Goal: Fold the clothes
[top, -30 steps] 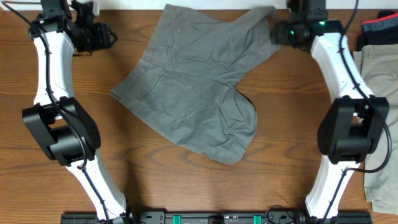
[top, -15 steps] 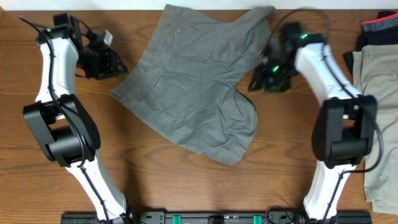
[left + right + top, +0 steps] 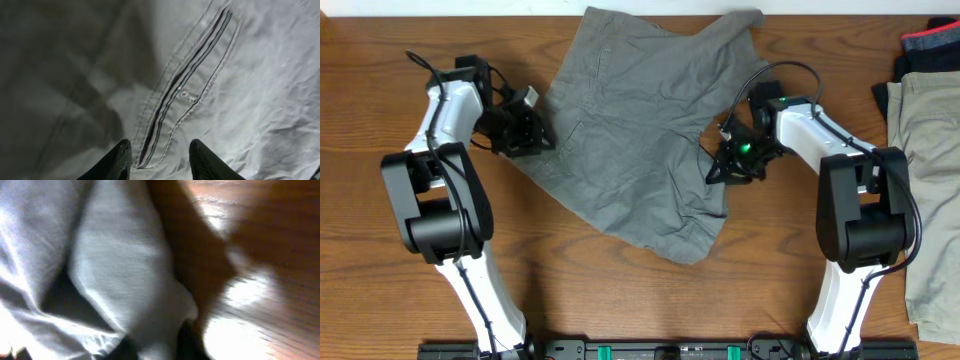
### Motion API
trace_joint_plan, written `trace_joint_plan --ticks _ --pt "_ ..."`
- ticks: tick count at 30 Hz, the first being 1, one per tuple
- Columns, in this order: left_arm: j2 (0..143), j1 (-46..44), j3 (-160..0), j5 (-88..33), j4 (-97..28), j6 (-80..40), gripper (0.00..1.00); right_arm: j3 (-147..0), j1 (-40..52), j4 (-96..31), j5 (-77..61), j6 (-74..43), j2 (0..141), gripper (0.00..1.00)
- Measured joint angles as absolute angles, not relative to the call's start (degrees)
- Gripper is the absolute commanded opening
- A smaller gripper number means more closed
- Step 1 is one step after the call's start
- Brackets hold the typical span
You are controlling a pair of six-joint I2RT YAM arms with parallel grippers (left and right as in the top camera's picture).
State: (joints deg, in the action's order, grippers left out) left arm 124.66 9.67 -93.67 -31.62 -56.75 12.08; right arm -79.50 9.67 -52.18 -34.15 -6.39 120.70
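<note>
Over the table [image 3: 620, 310], we see both arms bent inward: left gripper [image 3: 160, 156] part-open above the shorts [image 3: 630, 130], right gripper [image 3: 155, 347] pinching their right edge. Bare wood borders the near hem.

The right wrist view is blurred; the khaki trousers [image 3: 935, 150] run off the overhead view's right edge.
</note>
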Motion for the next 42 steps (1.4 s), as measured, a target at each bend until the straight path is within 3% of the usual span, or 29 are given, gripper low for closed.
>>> trace_joint_plan --ticks 12,14,15,16,18,25,31,35,42 --pt "124.66 9.69 -93.21 -27.81 -56.58 12.08 0.40 -85.56 4.25 -61.49 -20.99 -5.41 112.57 0.04" --pt "124.66 9.69 -93.21 -26.98 -56.58 12.08 0.40 -87.22 3.62 -61.06 -18.46 -5.54 108.75 0.22" --pt "124.66 9.69 -93.21 -26.57 -56.58 12.08 0.40 -87.77 3.53 -60.62 -17.39 -5.67 106.98 0.40" --pt "124.66 9.69 -93.21 -26.33 -56.55 12.05 0.40 -88.36 3.53 -60.34 -16.23 -5.41 105.36 0.50" --pt "124.66 9.69 -93.21 -26.02 -56.55 12.08 0.40 -88.97 3.55 -60.36 -14.22 -5.13 103.44 0.58" --pt "124.66 9.69 -93.21 -25.21 -56.55 12.05 0.40 -88.73 1.83 -63.02 -10.39 -6.22 104.73 0.62" --pt "124.66 9.69 -93.21 -25.23 -56.55 11.99 0.40 -84.40 -3.90 -61.56 -10.55 -9.08 105.43 0.59" --pt "124.66 9.69 -93.21 -25.26 -56.60 11.86 0.41 -78.17 -6.59 -56.90 -13.52 -10.17 106.59 0.49" --pt "124.66 9.69 -93.21 -26.44 -56.55 11.86 0.41 -70.41 -9.80 -50.24 -20.47 -10.74 109.51 0.42"
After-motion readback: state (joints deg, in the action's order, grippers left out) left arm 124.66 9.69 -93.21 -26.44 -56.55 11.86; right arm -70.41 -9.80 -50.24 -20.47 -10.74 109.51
